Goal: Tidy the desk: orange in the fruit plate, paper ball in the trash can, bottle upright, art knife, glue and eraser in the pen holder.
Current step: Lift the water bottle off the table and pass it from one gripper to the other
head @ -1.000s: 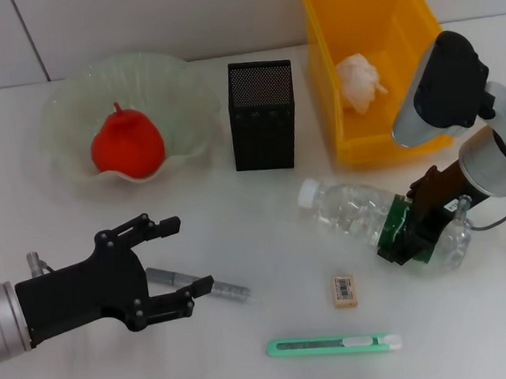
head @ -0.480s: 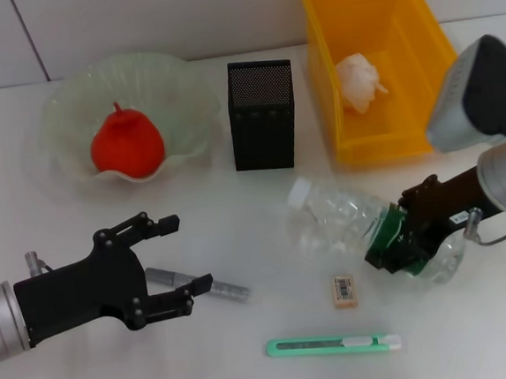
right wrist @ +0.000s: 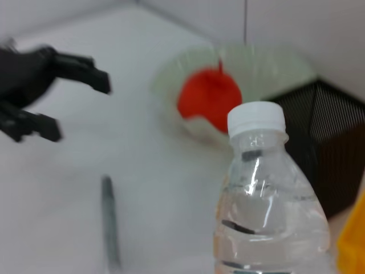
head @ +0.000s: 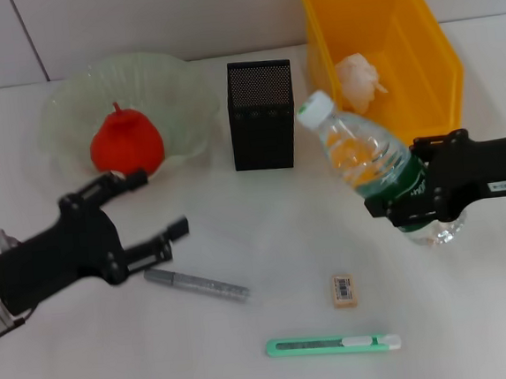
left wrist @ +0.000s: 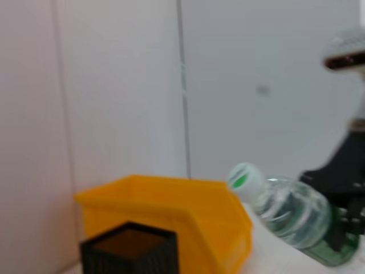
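1. So, starting at the far left: the orange point(head: 126, 146) already sits in the fruit plate point(head: 69, 112), so that part looks finished.
2. Just nearer, the left gripper point(head: 144, 215) hangs over the desk point(head: 249, 349) with its fingers spread wide and nothing between them. It is just beside the glue point(head: 196, 285), which lies flat on the desk and has yet to go anywhere.
3. Further right at the far side stands the pen holder point(head: 262, 115), upright. None of the three small items can be seen in it, so all three are still owed.
4. Near the front edge lies the art knife point(head: 334, 345), flat and untouched; a little beyond it, the eraser point(head: 343, 290) rests on the desk as well.
5. Right of centre, the right gripper point(head: 413, 195) is clamped around the green label of the bottle point(head: 368, 163). The bottle is raised and tilted, cap point(head: 315, 109) leaning toward the pen holder, so I judge the standing-up step is underway but not complete.
6. At the far right, the paper ball point(head: 358, 78) is inside the trash can point(head: 425, 28), so that item is done.
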{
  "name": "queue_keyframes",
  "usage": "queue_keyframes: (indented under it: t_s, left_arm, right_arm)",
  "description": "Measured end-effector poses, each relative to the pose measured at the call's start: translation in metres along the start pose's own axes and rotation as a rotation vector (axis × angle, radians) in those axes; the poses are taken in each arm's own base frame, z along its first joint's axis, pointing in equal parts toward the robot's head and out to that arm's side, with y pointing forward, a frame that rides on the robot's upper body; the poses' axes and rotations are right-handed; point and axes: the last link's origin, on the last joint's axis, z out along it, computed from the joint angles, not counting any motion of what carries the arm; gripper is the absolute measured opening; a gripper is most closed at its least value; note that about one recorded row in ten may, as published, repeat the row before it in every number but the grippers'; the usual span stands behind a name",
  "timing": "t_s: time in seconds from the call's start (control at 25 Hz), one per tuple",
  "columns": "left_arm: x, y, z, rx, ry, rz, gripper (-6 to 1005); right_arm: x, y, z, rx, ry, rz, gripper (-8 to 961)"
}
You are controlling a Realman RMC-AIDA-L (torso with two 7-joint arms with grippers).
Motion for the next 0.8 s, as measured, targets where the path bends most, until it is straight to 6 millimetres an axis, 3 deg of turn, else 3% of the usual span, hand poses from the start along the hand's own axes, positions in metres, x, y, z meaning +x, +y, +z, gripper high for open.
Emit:
queue_keyframes:
  t_s: [0.08,0.12,0.4,0.8]
  left_arm:
    - [0.003,-0.002,-0.003,0.036,0.042,-0.025,736]
    - [0.012,-0.003,-0.007,0.083,0.160,-0.097,736]
    - [0.031,-0.003,-0.010,0.083,0.356,-0.231,733]
    - [0.054,0.003,0.013,-0.109,0.397,-0.289,729]
  right_arm:
    - [0.003,0.003,-0.008,-0.001,-0.090,-0.008,764]
    - [0.008,0.004,-0.013,0.000,-0.148,-0.006,764]
    - [0.021,0.011,-0.017,-0.037,-0.389,0.000,766]
    - [0.020,0.022,0.017,-0.165,-0.410,-0.021,768]
